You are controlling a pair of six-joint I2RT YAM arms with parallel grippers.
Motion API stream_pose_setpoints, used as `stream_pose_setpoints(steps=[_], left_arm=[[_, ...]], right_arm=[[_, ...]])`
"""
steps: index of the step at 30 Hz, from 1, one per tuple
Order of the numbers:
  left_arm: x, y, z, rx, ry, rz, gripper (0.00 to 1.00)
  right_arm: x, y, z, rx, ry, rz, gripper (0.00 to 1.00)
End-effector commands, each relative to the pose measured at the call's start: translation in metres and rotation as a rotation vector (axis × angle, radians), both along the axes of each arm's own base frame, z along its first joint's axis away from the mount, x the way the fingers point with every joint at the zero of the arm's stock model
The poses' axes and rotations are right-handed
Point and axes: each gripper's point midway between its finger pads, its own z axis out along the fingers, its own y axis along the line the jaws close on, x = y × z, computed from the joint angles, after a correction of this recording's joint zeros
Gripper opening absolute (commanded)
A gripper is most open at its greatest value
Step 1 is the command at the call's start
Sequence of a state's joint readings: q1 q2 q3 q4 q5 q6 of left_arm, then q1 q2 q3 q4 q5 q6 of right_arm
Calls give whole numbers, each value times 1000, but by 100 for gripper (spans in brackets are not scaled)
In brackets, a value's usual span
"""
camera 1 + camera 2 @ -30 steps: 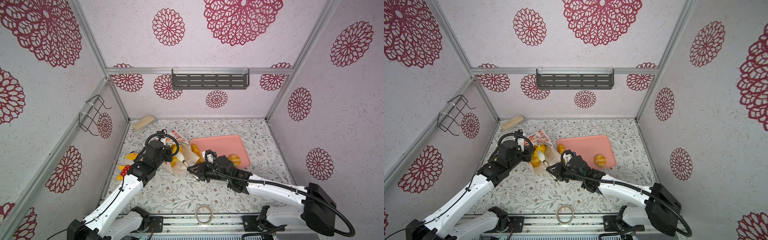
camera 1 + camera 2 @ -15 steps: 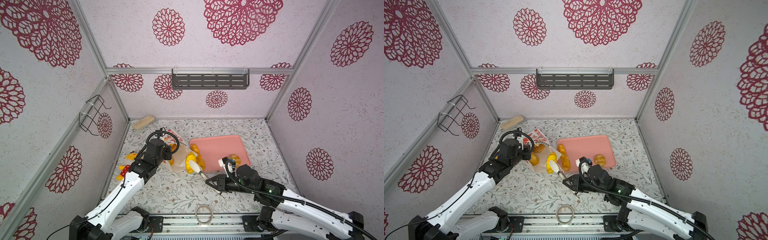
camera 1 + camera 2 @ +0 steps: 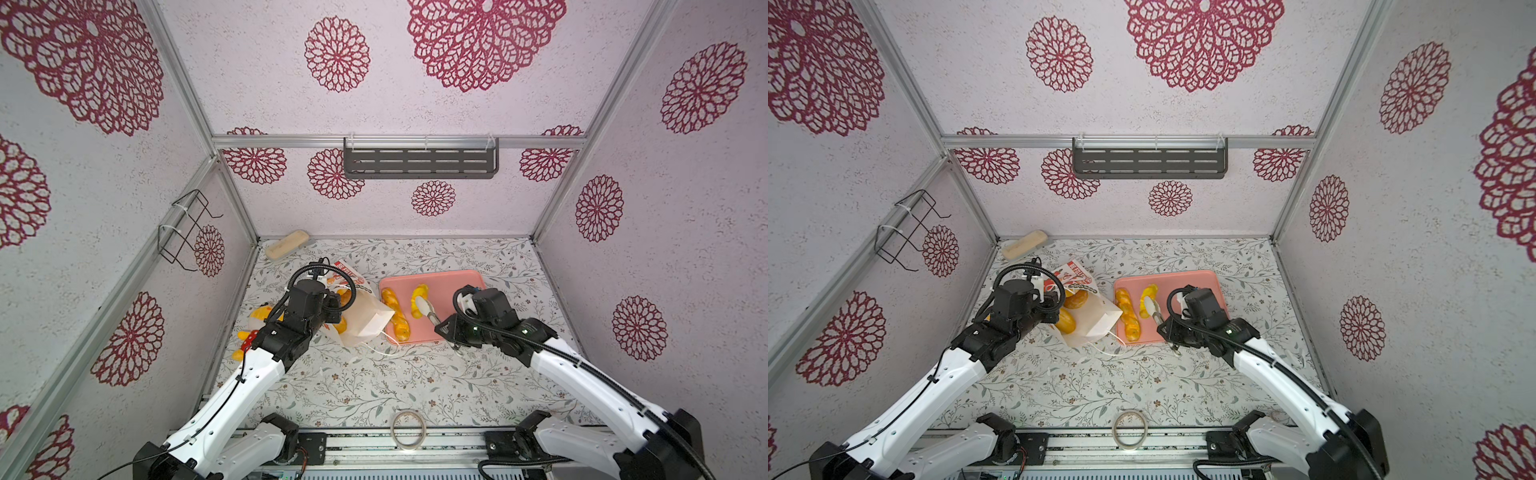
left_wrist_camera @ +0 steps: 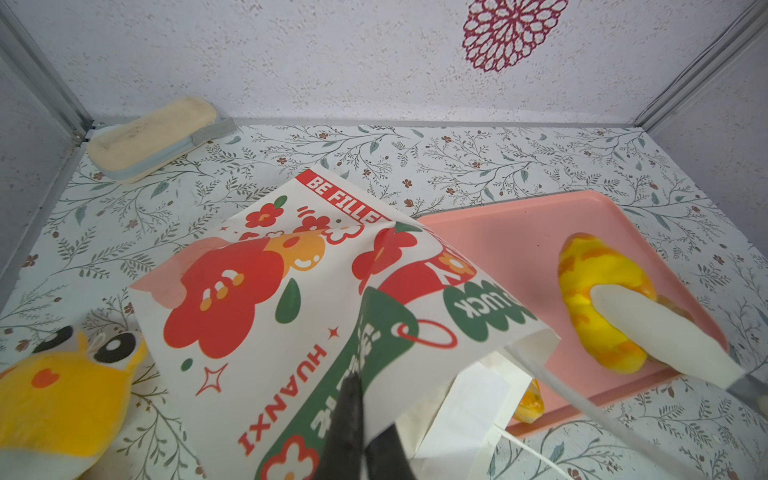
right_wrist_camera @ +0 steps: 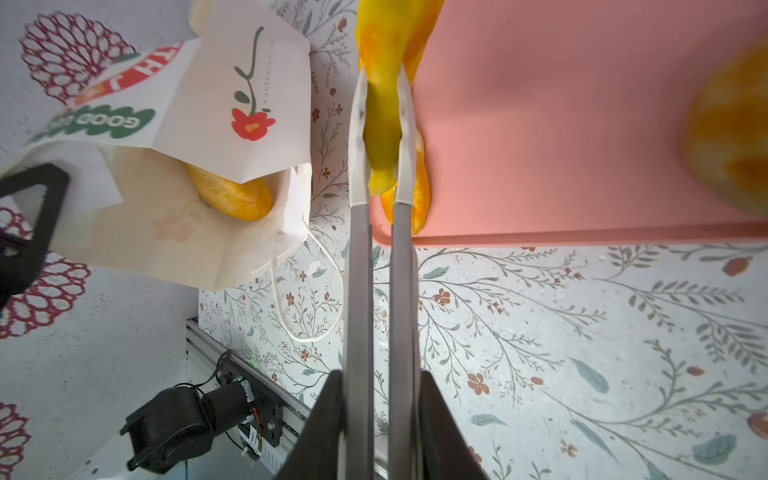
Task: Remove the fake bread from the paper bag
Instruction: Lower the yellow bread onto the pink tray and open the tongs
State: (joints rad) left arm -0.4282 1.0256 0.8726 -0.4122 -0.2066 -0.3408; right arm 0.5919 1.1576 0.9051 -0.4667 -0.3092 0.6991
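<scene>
**Between the tong tips: a yellow bread (image 5: 386, 75) at the pink tray (image 5: 582, 124)**

Out in front of the right gripper (image 5: 382, 419), the yellow bread sits pinched by the white tips of the tongs (image 5: 380, 270). That gripper is squeezed tight around the two metal arms of the tongs. The tips hold the bread around its middle. The pink tray is right under it, but I cannot tell if they touch.

The bread looks shiny and light, so I think it can slip. A hold across its fat middle seems safer than a hold on the thin end.

Beside the tongs, a long loaf (image 3: 395, 313) lies on the tray.

Farther over, the left gripper (image 4: 363, 432) is closed flat on the edge of the paper bag (image 4: 291, 311) and lifts its mouth. The bag lies on its side. Two breads show inside the mouth. The paper looks thin and bendy.

Off to the side of that gripper sits a yellow plush toy (image 4: 62, 382).
</scene>
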Motion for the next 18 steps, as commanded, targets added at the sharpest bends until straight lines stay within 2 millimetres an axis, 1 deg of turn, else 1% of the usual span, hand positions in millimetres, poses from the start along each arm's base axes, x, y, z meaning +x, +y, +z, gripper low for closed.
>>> stream_pose_setpoints(steps=[1, 6, 9, 13, 18], left_arm=[[-3, 1, 8, -5, -8, -10, 0], [-2, 0, 7, -5, -6, -17, 0], [-1, -1, 6, -4, -4, -18, 0], [0, -2, 6, -2, -4, -19, 0], [1, -2, 5, 2, -3, -23, 0]], right_arm=[[15, 17, 24, -3, -136, 180, 0], [35, 15, 1, -59, -115, 206, 0], [42, 14, -12, -90, -99, 215, 0], [50, 14, -19, -116, -97, 225, 0], [57, 9, -30, -158, -85, 219, 0]])
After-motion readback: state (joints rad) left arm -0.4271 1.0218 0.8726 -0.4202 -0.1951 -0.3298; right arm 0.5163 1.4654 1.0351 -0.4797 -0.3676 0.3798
